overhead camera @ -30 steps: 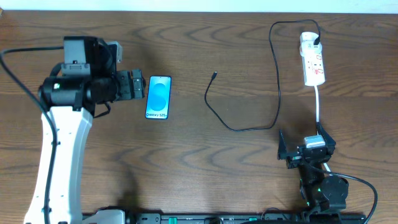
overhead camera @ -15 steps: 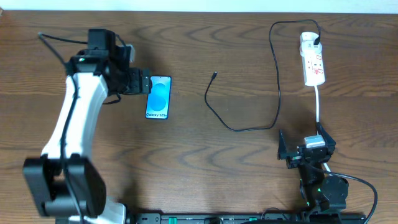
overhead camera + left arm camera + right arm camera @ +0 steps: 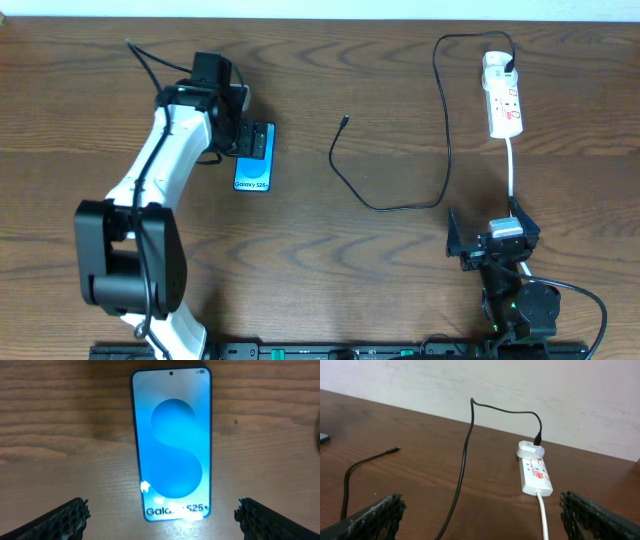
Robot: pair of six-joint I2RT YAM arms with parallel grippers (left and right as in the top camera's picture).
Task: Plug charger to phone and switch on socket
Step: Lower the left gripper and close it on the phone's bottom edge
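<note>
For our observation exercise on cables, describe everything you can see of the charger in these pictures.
The charger is a long, thin black cable that looks like smooth plastic or rubber, lying loose on the wooden table. Its small plug tip lies free between the phone and the socket, touching only the tabletop. From there the cable curves down, loops back and runs up to its black end, seated at the socket's far end.
</note>
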